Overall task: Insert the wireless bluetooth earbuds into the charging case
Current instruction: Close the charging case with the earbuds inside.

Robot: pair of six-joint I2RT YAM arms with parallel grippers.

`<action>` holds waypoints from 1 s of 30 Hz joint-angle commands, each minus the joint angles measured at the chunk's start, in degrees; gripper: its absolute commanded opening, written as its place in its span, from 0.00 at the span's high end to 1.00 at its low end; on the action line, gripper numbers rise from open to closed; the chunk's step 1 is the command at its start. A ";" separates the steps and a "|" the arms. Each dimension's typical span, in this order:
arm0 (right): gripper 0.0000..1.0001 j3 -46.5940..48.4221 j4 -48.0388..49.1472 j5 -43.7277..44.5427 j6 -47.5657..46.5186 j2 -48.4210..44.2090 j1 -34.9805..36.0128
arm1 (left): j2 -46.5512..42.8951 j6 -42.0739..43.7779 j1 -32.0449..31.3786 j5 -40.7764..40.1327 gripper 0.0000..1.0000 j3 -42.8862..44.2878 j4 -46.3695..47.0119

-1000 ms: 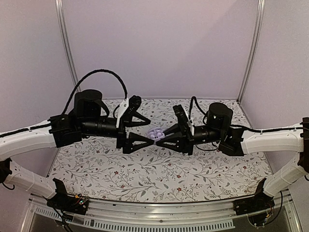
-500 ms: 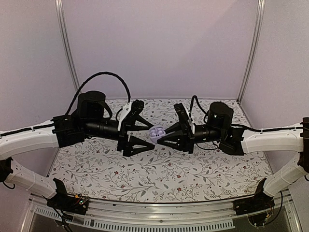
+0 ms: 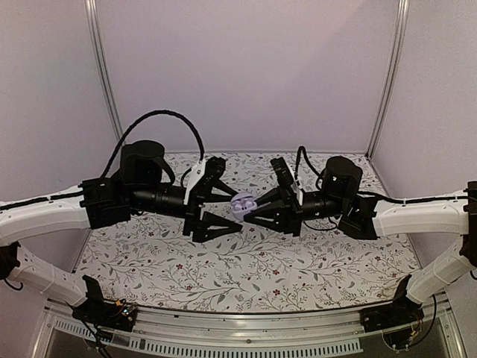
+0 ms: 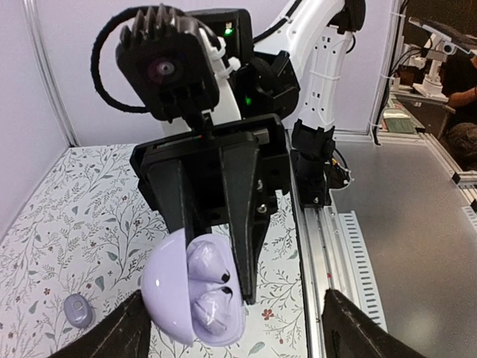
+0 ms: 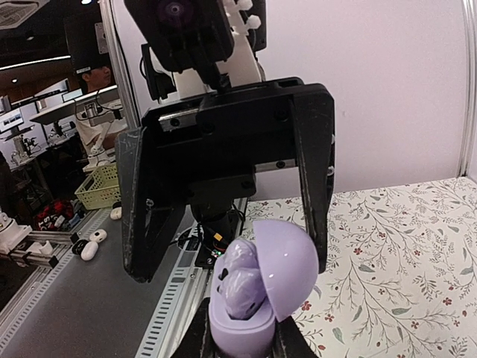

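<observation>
Top external view shows a floral-cloth table [image 3: 313, 261] with two arms meeting above its middle. The left arm's fingers [image 3: 216, 227] are spread wide apart, one on either side of the charging case [image 3: 242, 205]. The right arm's fingers [image 3: 272, 216] are clamped on the case's base and hold it open in the air. Two earbuds sit inside. A small rounded object, greyish-lavender, lies on the table.

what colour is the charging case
Glossy lavender-purple. The charging case shows best in the right wrist view.
</observation>
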 commanded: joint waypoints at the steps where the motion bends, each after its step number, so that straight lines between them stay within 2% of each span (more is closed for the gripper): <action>1: 1.00 -0.57 2.57 -0.31 2.84 -0.81 -1.24 | -1.90 2.29 -1.51 -1.01 0.22 0.13 1.48; 9: 1.00 -0.05 3.00 -0.97 4.11 -0.19 -1.85 | -1.12 4.42 -3.22 -2.94 0.23 0.83 -0.17; 14: 1.00 0.56 3.38 -1.92 6.47 0.48 -2.54 | 0.30 7.59 -6.20 -7.26 0.24 1.80 -2.28; 19: 1.00 1.35 3.85 -3.09 10.54 2.01 -3.50 | 1.21 11.60 -9.41 -13.36 0.26 2.44 -4.08; 27: 1.00 2.01 3.90 -3.28 15.61 3.12 -4.52 | 1.47 17.91 -15.53 -29.76 0.27 2.05 -2.82; 30: 1.00 2.30 3.81 -3.41 17.28 3.52 -4.57 | 1.93 19.78 -16.87 -32.69 0.29 2.01 -2.68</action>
